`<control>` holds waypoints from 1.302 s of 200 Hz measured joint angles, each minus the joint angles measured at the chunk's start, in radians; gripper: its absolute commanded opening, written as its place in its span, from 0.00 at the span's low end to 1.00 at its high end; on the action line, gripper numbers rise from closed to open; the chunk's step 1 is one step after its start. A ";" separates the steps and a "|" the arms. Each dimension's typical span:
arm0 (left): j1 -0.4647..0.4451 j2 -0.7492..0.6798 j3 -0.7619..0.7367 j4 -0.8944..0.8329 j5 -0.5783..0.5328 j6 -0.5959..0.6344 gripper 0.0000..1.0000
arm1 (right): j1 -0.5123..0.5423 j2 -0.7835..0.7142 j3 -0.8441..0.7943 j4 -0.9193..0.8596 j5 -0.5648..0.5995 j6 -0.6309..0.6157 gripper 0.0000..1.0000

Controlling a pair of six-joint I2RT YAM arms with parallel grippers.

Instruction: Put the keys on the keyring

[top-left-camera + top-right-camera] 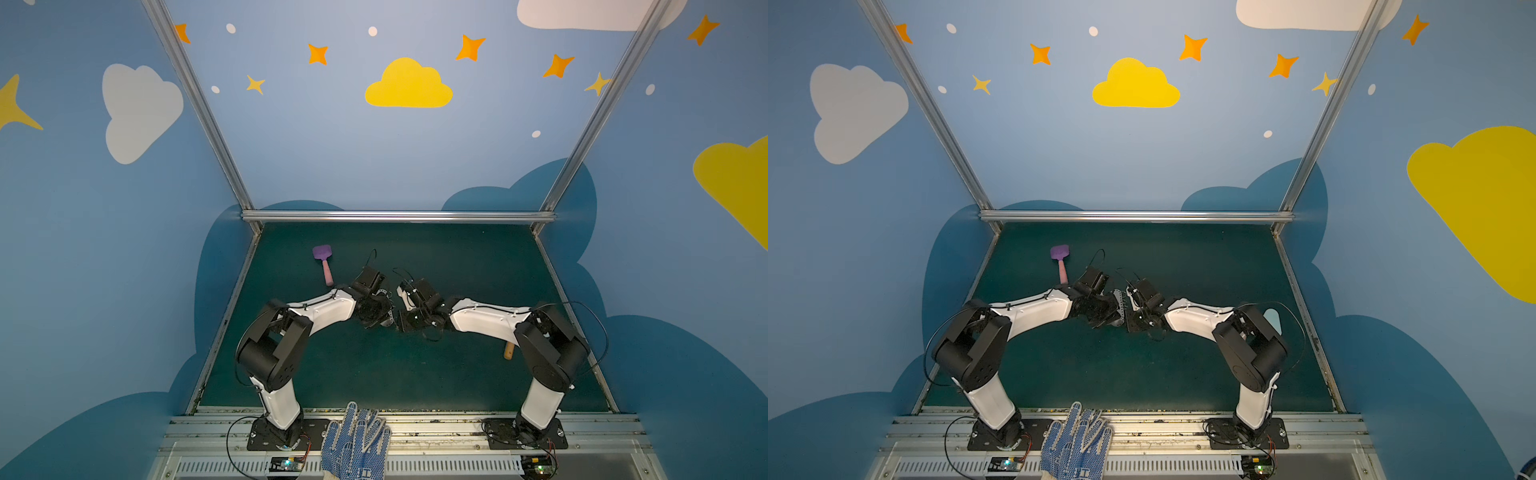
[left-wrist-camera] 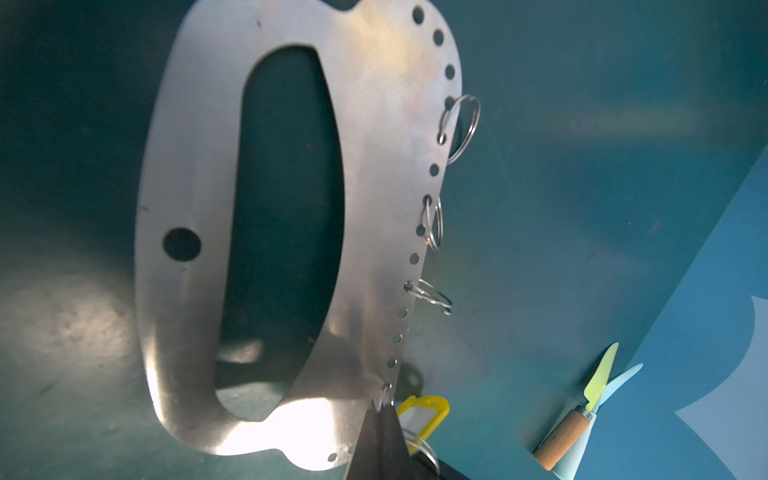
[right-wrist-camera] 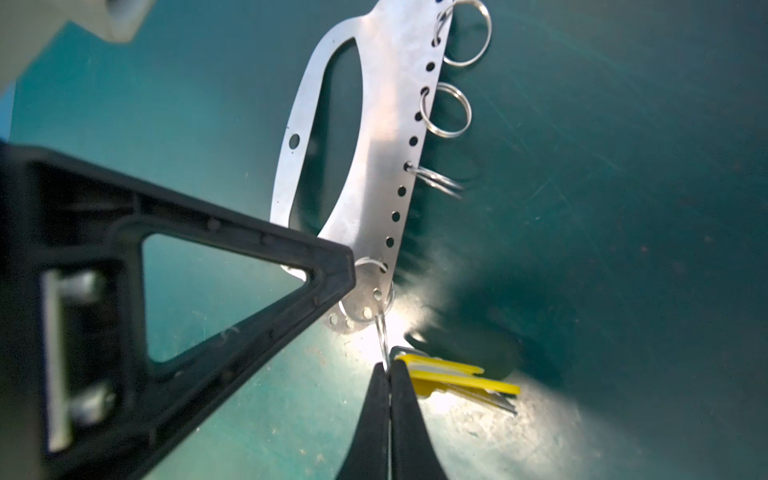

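The keyring (image 2: 374,124) is a flat grey metal plate with a long slot, small holes and several rings along one edge, held up over the green mat. My left gripper (image 2: 382,409) is shut on its holed edge, at a small ring. One left finger (image 3: 291,266) crosses the keyring's (image 3: 374,145) lower end in the right wrist view. The keys (image 3: 453,376), with their yellow tag (image 2: 426,409), hang just below. My right gripper (image 3: 389,365) is shut on their thin split ring. I cannot tell whether that ring is linked to the plate's end ring. In both top views the grippers meet mid-table (image 1: 392,316).
A purple spatula with a pink handle (image 1: 324,266) lies at the back left. A wooden-handled spatula (image 2: 565,436) lies under the right arm by the right wall. Blue dotted gloves (image 1: 355,444) lie on the front rail between the arm bases.
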 measured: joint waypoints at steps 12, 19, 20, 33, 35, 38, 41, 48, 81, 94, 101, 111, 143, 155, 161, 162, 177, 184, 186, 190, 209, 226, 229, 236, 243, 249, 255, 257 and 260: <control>0.000 0.000 0.000 0.001 0.000 -0.002 0.04 | 0.002 0.000 0.000 0.000 -0.003 0.000 0.00; 0.000 0.000 0.000 0.002 -0.001 -0.003 0.04 | 0.002 0.000 0.000 0.000 -0.008 0.001 0.00; 0.000 0.000 0.000 0.002 -0.001 -0.003 0.04 | 0.002 0.000 0.000 0.000 -0.008 0.001 0.00; 0.000 0.000 0.000 0.002 -0.003 -0.004 0.04 | 0.002 0.000 0.000 0.000 -0.016 0.003 0.00; 0.000 0.000 0.000 0.002 -0.003 -0.004 0.04 | 0.002 0.000 0.000 0.000 -0.016 0.004 0.00; 0.000 0.000 0.000 0.002 -0.003 -0.004 0.04 | 0.002 0.000 0.000 0.000 -0.018 0.005 0.00; 0.000 0.000 0.000 0.002 -0.003 -0.004 0.04 | 0.002 0.000 0.000 0.000 -0.019 0.005 0.00; 0.000 0.000 0.000 0.003 -0.004 -0.004 0.04 | 0.003 0.000 0.000 0.000 -0.023 0.007 0.00; -0.001 0.000 0.000 0.014 -0.003 -0.006 0.04 | 0.008 0.001 0.000 0.000 -0.039 0.010 0.00; -0.001 0.000 0.000 0.017 -0.003 -0.007 0.04 | 0.008 0.001 0.000 0.001 -0.042 0.012 0.00; -0.001 0.000 0.000 0.017 -0.003 -0.008 0.04 | 0.008 0.001 0.000 0.001 -0.042 0.013 0.00; -0.001 0.000 0.000 0.017 -0.003 -0.008 0.04 | 0.008 0.001 0.000 0.001 -0.042 0.016 0.00; -0.001 0.000 0.000 0.021 -0.003 -0.010 0.04 | 0.000 0.001 -0.010 0.017 -0.042 0.048 0.00; -0.001 0.000 0.000 0.024 -0.003 -0.011 0.04 | -0.004 0.001 -0.023 0.035 -0.044 0.062 0.00; -0.001 0.000 0.000 0.026 -0.003 -0.012 0.04 | -0.007 0.001 -0.031 0.044 -0.047 0.071 0.00; -0.001 0.000 0.000 0.026 -0.003 -0.012 0.04 | -0.007 0.001 -0.032 0.045 -0.048 0.072 0.00; -0.001 0.000 -0.001 0.032 -0.003 -0.016 0.04 | -0.016 0.001 -0.052 0.065 -0.055 0.093 0.00; -0.001 0.000 -0.002 0.035 -0.003 -0.019 0.04 | -0.020 0.000 -0.060 0.076 -0.060 0.102 0.00; -0.001 0.000 -0.002 0.036 -0.003 -0.019 0.04 | -0.021 0.000 -0.063 0.078 -0.060 0.103 0.00; -0.001 0.000 -0.003 0.038 -0.003 -0.020 0.04 | -0.024 -0.001 -0.068 0.087 -0.062 0.111 0.00; -0.001 -0.002 -0.012 0.047 -0.003 -0.026 0.04 | -0.037 -0.008 -0.098 0.130 -0.082 0.142 0.00; -0.001 -0.002 -0.018 0.050 -0.002 -0.029 0.04 | -0.050 -0.013 -0.120 0.168 -0.095 0.164 0.00; -0.001 -0.002 -0.020 0.053 -0.001 -0.030 0.04 | -0.051 -0.013 -0.124 0.175 -0.099 0.168 0.00; -0.001 -0.002 -0.023 0.056 0.001 -0.031 0.04 | -0.056 -0.014 -0.132 0.191 -0.104 0.175 0.00; -0.001 -0.002 -0.028 0.059 0.002 -0.032 0.04 | -0.061 -0.016 -0.140 0.204 -0.109 0.187 0.00; -0.001 -0.002 -0.031 0.060 0.002 -0.034 0.04 | -0.064 -0.019 -0.146 0.212 -0.111 0.193 0.00; -0.001 -0.003 -0.035 0.062 0.002 -0.035 0.04 | -0.068 -0.022 -0.153 0.220 -0.113 0.198 0.00; -0.001 -0.003 -0.036 0.062 0.003 -0.037 0.04 | -0.068 -0.023 -0.154 0.222 -0.113 0.200 0.00; -0.001 -0.004 -0.039 0.064 0.003 -0.037 0.04 | -0.070 -0.024 -0.157 0.225 -0.114 0.203 0.00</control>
